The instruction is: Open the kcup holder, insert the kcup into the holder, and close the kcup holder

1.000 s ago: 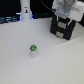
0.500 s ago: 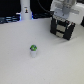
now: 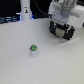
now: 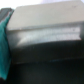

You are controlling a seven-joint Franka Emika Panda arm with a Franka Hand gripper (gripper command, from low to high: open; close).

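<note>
The kcup holder (image 3: pixel 62 31) sits closed, so its contents are hidden. The gripper (image 3: pixel 61 26) hangs right at its front, can't tell if open or closed. The 1 kcup (image 3: pixel 34 50) stands on the table (image 3: pixel 20 65), well apart from it.

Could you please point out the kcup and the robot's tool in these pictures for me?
kcup (image 3: pixel 33 50), exterior view, on its whitish side wall just under the green top.
tool (image 3: pixel 63 34), exterior view, midway between the dark fingertips.

Wrist view blurred throughout; kcup holder (image 4: pixel 45 42) cut off at edges. Gripper (image 3: pixel 63 34) jaw spacing unclear in small exterior view.
</note>
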